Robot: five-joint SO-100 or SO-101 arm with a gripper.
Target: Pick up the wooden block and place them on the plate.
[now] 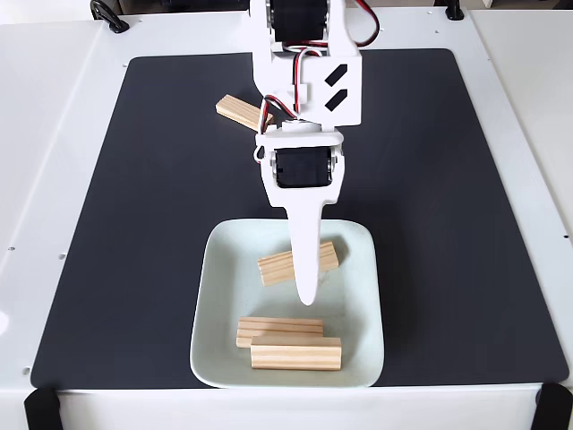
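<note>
Arm over plate, three blocks in the dish, one out on the mat.

Fixed view: white table (54,134) carries a black mat (152,224). The plate (224,296) sits at the mat's near edge. White gripper (306,291) points down over the plate's upper half, across a tilted wooden block (277,266); cannot tell whether the fingers are apart or together, or gripping the block. Two more blocks lie nearer the plate's front rim: one (279,328) partly under another (295,354). A fourth block (237,110) lies well beyond the plate, beside the arm. No readable writing; two black slanted marks on the arm housing.
</note>
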